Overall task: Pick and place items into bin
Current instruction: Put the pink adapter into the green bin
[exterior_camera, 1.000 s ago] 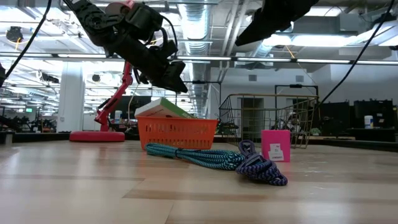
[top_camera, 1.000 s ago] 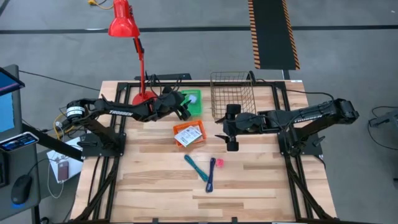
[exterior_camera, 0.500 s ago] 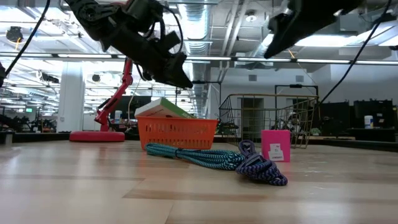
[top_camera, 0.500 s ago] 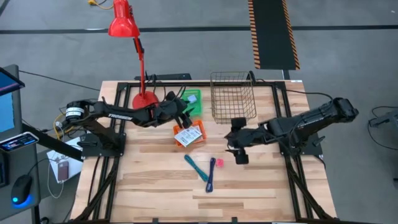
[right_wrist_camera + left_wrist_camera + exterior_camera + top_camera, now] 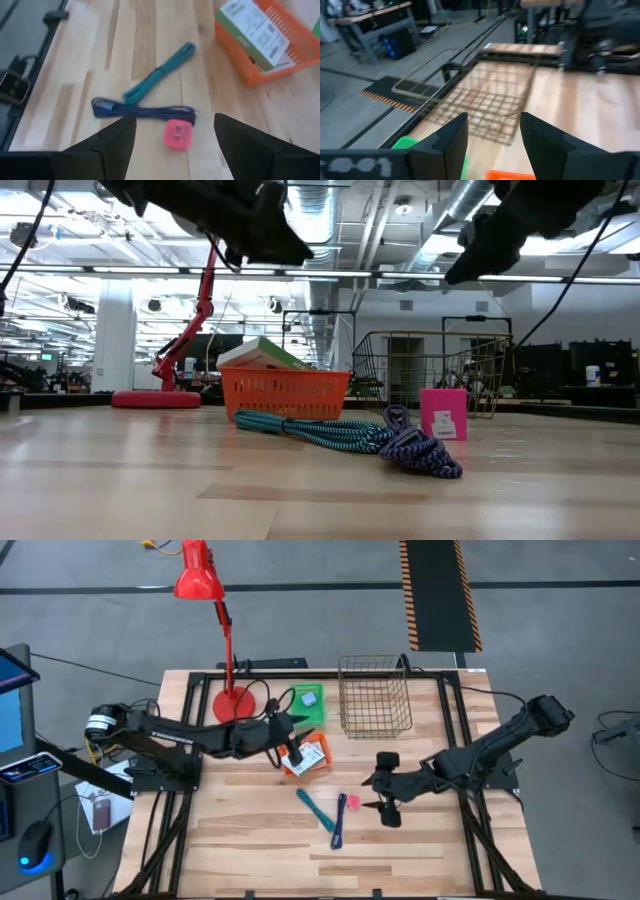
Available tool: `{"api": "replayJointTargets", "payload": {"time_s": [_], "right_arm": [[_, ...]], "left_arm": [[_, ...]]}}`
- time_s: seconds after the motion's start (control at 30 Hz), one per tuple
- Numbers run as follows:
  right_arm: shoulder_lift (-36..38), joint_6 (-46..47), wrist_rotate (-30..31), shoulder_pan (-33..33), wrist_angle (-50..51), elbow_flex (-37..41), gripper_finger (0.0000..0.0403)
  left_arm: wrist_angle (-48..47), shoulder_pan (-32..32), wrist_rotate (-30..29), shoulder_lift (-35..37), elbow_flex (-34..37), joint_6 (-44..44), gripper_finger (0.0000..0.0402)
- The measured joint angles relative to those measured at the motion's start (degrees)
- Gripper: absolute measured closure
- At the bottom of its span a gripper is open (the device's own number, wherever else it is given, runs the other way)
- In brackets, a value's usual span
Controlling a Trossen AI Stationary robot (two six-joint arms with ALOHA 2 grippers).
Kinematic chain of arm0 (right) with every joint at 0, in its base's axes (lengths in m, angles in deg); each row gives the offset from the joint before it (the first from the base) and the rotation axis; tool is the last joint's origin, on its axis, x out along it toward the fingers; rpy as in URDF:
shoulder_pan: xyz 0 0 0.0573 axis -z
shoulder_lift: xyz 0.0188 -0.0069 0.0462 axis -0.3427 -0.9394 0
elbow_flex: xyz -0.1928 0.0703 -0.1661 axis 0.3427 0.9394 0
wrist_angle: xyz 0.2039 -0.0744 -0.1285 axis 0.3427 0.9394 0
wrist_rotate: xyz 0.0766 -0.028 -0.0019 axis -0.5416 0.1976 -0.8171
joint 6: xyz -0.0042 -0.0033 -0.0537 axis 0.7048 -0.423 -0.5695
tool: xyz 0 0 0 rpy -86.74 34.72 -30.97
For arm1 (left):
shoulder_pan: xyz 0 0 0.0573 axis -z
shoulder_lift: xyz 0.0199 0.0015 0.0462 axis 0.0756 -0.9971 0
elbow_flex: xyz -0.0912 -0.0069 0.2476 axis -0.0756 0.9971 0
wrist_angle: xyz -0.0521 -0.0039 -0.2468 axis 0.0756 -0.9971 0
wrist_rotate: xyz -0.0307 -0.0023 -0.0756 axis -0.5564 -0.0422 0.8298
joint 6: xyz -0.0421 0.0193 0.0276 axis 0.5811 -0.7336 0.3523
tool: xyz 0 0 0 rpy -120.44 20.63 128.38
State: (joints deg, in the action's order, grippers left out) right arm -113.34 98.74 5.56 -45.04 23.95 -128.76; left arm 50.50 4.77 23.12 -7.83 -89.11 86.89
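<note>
An orange bin (image 5: 306,756) holds a white printed packet (image 5: 251,29). On the table near it lie a teal cord-like stick (image 5: 316,808), a blue-purple one (image 5: 339,821) and a small pink block (image 5: 352,801). A light-blue block (image 5: 310,697) sits on a green pad. My left gripper (image 5: 295,751) hovers open over the bin's left part. My right gripper (image 5: 372,790) hangs open in the air just right of the pink block (image 5: 177,135), which stands on the table beside the blue-purple stick (image 5: 145,110).
A wire basket (image 5: 375,696) stands at the far edge, right of the green pad (image 5: 306,708). The red desk lamp's base (image 5: 232,700) is at the far left. Bare wood stretches along the near edge (image 5: 300,865).
My left gripper has moved from over the green pad toward the near edge and now hangs over the orange bin. My right gripper has swung from beside the wire basket toward the near edge, ending close to the pink block. Nothing on the table has moved.
</note>
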Motion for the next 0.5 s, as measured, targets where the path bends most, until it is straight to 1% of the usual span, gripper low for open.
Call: {"api": "replayJointTargets", "payload": {"time_s": [0.3,0.5], "right_arm": [[0.01,5.66,2.25,-0.5,-14.92,9.95,0.0139],[0.01,6.86,3.12,-0.63,-22.88,16.5,0.0139]], "left_arm": [[0.53,4.18,-0.15,-0.3,0.0,2.33,0.0231],[1.27,5.44,-0.15,-0.3,0.0,2.62,0.0231]]}}
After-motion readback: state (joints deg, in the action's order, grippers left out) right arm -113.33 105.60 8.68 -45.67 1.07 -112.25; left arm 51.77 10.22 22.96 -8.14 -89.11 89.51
